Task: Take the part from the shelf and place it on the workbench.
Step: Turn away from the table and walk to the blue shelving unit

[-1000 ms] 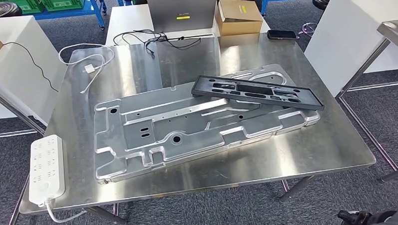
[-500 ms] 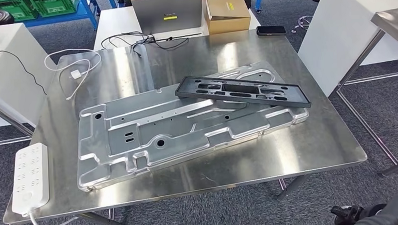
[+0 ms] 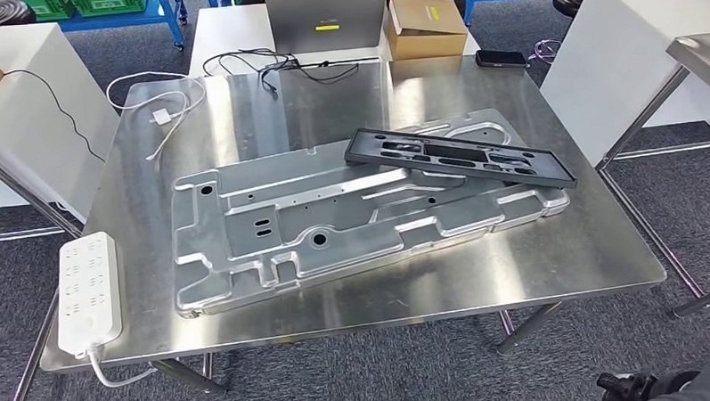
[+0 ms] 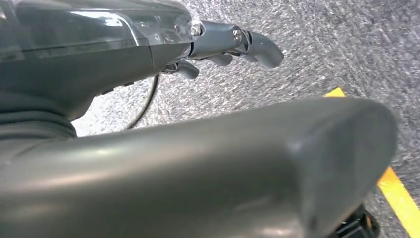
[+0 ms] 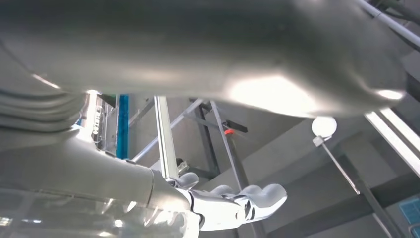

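A black rectangular frame part (image 3: 457, 157) lies on the steel workbench (image 3: 558, 256). It rests across the far right end of a large silver stamped plate (image 3: 290, 225), which lies flat on the bench. In the left wrist view my left hand (image 4: 208, 42) hangs over grey carpet, its fingers (image 4: 257, 47) stretched out and holding nothing. In the right wrist view my right hand (image 5: 218, 206) has its fingers (image 5: 257, 196) apart, with nothing in them, in front of metal framing.
A white power strip (image 3: 89, 290) lies at the bench's near left corner and a white cable (image 3: 160, 118) at its far left. Behind the bench are a laptop (image 3: 325, 19) and a cardboard box (image 3: 425, 24); a phone (image 3: 501, 59) lies at the bench's far right corner. A second steel table (image 3: 703, 50) stands on the right.
The whole head picture has shifted left and then back right, so the camera has moved. The black part and the plate keep their places on the bench.
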{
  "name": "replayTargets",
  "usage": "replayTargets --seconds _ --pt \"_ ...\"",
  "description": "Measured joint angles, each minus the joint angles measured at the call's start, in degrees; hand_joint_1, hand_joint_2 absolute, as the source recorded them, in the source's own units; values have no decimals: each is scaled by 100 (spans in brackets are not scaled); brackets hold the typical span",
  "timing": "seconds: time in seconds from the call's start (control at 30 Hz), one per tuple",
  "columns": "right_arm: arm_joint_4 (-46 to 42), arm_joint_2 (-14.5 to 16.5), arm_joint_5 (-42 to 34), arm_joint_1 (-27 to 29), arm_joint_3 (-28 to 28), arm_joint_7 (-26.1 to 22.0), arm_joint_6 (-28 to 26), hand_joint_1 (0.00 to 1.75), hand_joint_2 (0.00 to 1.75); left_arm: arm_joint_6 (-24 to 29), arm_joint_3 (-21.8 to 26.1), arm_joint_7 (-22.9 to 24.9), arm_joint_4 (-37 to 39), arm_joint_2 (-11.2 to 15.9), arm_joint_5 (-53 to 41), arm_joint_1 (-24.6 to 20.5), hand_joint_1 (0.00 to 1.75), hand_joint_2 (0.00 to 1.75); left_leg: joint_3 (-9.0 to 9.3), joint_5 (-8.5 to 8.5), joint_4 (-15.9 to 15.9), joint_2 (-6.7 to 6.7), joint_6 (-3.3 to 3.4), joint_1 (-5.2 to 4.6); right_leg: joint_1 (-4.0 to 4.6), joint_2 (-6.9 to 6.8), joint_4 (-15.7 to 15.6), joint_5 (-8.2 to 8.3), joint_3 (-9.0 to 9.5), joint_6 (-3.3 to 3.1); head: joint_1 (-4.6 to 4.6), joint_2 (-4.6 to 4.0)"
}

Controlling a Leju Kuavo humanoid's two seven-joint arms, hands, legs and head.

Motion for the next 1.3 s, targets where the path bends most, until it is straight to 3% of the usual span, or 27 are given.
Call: replayTargets --seconds 0.03,0.13,0.2,0.3,0.37,0.43,0.47,0.5,0.53,0.57,0.63,0.7,0.77,0.83,0.9,0.97,1.0,1.03,1.07,1.13,1.2,1.23,1.3 --pt "4 0 -5 0 0 0 0 0 0 0 0 0 0 0 -2 0 0 0 -16 13 6 2 -1 -8 9 0 -129 99 127 -11 15 0" --pt "5 0 -14 -5 2 -1 1 0 0 0 0 0 0 -2 -3 -2 0 0 -42 37 30 -4 -24 -27 47 3 -1297 526 869 -66 73 0" --pt "5 0 -21 -8 2 -2 0 0 0 0 0 0 0 -4 -3 -5 0 0 -73 71 47 -9 -77 -47 74 9 -1706 593 1095 -101 91 0" --pt "6 0 -31 -13 1 -2 1 0 0 4 1 2 0 -3 -3 -2 0 0 -119 51 99 -15 -165 -52 38 -6 -1751 639 1039 -173 35 0" --pt "7 0 -35 -21 3 -2 2 0 0 12 2 4 0 -3 -4 -2 0 0 -252 -288 468 -20 -213 -26 -4 -33 -1771 704 959 -255 -32 0" --pt "10 0 -41 -24 4 -2 2 0 0 15 2 5 0 -4 -8 -2 0 0 -500 -788 1231 -22 -253 10 1 -49 -1766 777 859 -300 -97 0" --pt "13 0 -44 -25 4 -2 2 0 0 15 2 6 0 -4 -9 -1 0 0 -588 -944 1570 -21 -267 27 1 -54 -1763 817 802 -304 -114 0" --pt "17 0 -48 -25 5 -2 2 0 0 15 2 7 0 -4 -11 -1 0 0 -589 -979 1732 -21 -277 45 -1 -56 -1761 858 747 -302 -123 0" --pt "20 0 -54 -25 5 -2 2 0 0 15 2 9 0 -4 -13 -2 0 0 -479 -893 1660 -21 -283 63 -4 -56 -1759 898 696 -295 -128 0" --pt "22 0 -62 -25 5 -2 2 0 0 16 2 10 0 -4 -14 -3 0 0 -266 -727 1365 -19 -284 78 -9 -56 -1758 934 656 -282 -131 0" --pt "22 0 -78 -25 4 -3 2 0 0 21 2 11 0 -4 -19 -11 0 0 302 -417 440 -18 -277 83 -14 -55 -1756 998 602 -231 -141 0" --pt "22 0 -85 -25 4 -4 2 0 0 28 2 11 0 -3 -21 -23 0 0 611 -327 -140 -28 -265 52 -14 -57 -1765 1072 574 -161 -148 0" --pt "23 0 -90 -26 4 -4 2 0 0 32 3 13 0 -3 -21 -20 0 0 593 -295 -220 -42 -225 22 -19 -62 -1802 1164 569 -88 -142 0" --pt "25 -1 -97 -24 2 -4 2 0 0 33 3 15 0 -4 -21 -19 0 0 498 -190 -237 -23 -139 31 -21 -60 -1740 1062 506 -35 -129 0" --pt "29 -3 -103 -20 0 -3 2 0 0 36 3 15 0 -4 -21 -26 0 0 369 -72 -252 9 -62 42 -10 -53 -1229 572 299 -19 -79 0" --pt "38 -5 -104 -11 3 -3 2 0 0 38 4 15 0 -4 -22 -27 0 0 230 24 -240 26 -32 29 2 -50 -402 79 66 -15 -14 0" --pt "45 -7 -103 -3 5 -2 2 0 0 37 4 15 0 -4 -23 -26 0 0 164 67 -228 33 -32 23 4 -50 -123 3 30 -13 5 0" --pt "53 -8 -101 7 9 -2 2 0 0 37 5 15 0 -4 -24 -26 0 0 101 105 -213 36 -38 20 4 -50 -59 56 98 -11 23 0" --pt "61 -9 -98 16 13 -2 2 0 0 37 5 15 0 -4 -25 -26 0 0 49 135 -197 36 -48 22 3 -50 -214 194 266 -12 39 0" --pt "75 -12 -96 26 24 -2 2 0 0 38 5 13 0 -4 -28 -27 0 0 -37 182 -153 30 -86 17 8 -47 -1049 498 852 -22 89 0" --pt "90 -13 -92 41 43 -2 2 0 0 41 6 6 0 -4 -31 -30 0 0 -106 238 -110 23 -142 -1 28 -35 -1747 587 1275 -55 131 0" --pt "99 -13 -88 53 55 -2 2 0 0 42 6 3 0 -4 -33 -32 0 0 -139 272 -97 21 -173 -14 40 -29 -1879 569 1336 -73 133 0" --pt "127 -13 -80 81 74 -3 2 0 0 45 9 0 0 -4 -37 -28 0 0 -204 304 -73 17 -236 -17 23 -35 -1900 577 1261 -129 95 0"
